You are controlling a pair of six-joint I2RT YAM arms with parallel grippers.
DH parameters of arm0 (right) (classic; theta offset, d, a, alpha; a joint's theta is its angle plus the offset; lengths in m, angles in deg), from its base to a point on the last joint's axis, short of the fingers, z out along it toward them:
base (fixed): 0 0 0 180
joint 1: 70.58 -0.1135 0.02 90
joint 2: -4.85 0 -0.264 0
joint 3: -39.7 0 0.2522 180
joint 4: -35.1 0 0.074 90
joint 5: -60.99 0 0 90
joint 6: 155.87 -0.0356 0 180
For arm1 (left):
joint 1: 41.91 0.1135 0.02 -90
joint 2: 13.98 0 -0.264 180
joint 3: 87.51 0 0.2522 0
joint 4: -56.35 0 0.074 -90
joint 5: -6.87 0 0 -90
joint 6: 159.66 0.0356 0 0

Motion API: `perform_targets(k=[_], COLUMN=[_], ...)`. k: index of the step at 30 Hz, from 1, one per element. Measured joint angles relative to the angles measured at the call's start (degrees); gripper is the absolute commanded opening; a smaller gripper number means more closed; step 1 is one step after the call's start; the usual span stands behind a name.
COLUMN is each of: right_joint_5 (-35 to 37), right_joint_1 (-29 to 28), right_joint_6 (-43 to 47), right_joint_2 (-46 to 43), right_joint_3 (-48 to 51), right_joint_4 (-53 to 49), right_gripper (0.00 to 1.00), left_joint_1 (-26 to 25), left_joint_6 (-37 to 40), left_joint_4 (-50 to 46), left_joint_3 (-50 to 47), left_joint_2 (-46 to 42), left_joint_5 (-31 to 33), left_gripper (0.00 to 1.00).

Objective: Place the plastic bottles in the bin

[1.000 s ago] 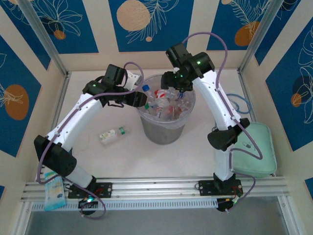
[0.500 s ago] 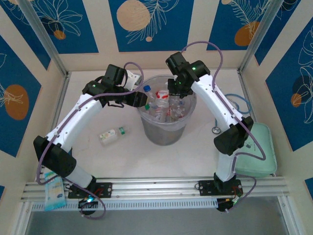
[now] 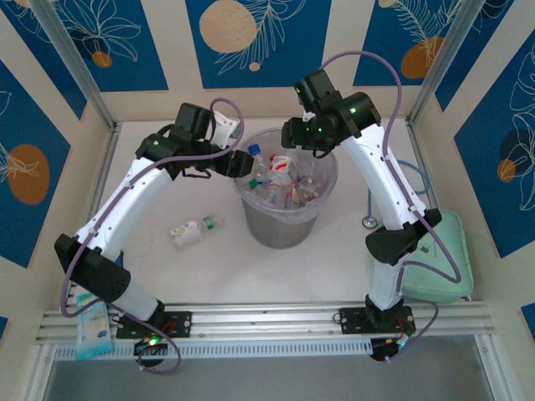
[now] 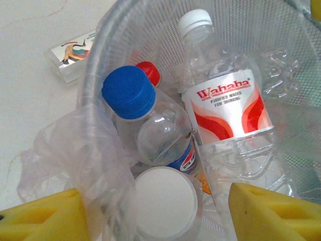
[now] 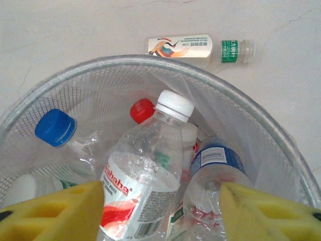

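Top external view, from the left: a lone bottle with a green band by its neck lies on its side on the white table, near the bin's left side but not touching it. Above it the left gripper hangs at the left rim of the bin, which stands mid-table packed with bottles. The right gripper hovers over the bin's far rim. At the far right a pale green case rests beside the right arm's base.

Left wrist view: the clear bag liner bunches over the rim at the left. Beside it a blue-capped bottle leans in the bin, a red cap behind it and a round white cap below. To the right leans a white-capped Wahaha bottle. The yellow fingers sit far apart at the bottom corners, spread and gripping nothing.

Right wrist view: the yellow pads are also spread wide. The Wahaha bottle and a blue-labelled bottle lie in the bin below the gap between them, and neither is pinched.
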Motion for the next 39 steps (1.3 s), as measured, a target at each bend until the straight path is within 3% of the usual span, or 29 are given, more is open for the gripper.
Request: perform_targets(k=[8, 13, 17, 22, 26, 34, 39], right_joint_5=[-2.32, -5.2, -7.02, -9.44, -10.03, -12.59, -15.21], right_joint_1=[0.63, 1.2, 1.55, 2.56, 4.55, 13.88, 20.76], right_joint_6=[-1.05, -2.86, -3.63, -6.03, -7.58, -10.88, -12.04], right_joint_2=[-3.67, -6.69, -7.48, -8.7, -12.33, -24.41, -30.12], right_joint_3=[12.46, 20.87, 21.14, 20.24, 22.05, 34.82, 41.81], right_joint_4=[0.87, 4.2, 5.97, 10.29, 15.8, 22.99, 24.2], right_gripper=[0.39, 0.39, 0.38, 0.46, 0.46, 0.48, 0.54], left_joint_1=[0.02, 0.33, 1.46, 4.13, 5.68, 14.32, 15.17], left_joint_6=[1.51, 2.4, 3.54, 3.5, 4.15, 1.42, -0.09], left_joint_4=[-1.07, -1.09, -2.25, -3.89, -7.17, -9.92, -7.56], left_joint_3=[6.6, 10.69, 12.26, 12.33, 11.82, -7.3, -22.84], left_joint_2=[0.13, 0.13, 0.11, -1.07, -4.17, -10.25, -10.03], left_joint_5=[-0.48, -1.51, -1.68, -4.26, -0.76, 9.7, 13.51], left_gripper=[0.8, 0.89, 1.0, 1.0, 1.0, 1.0, 1.0])
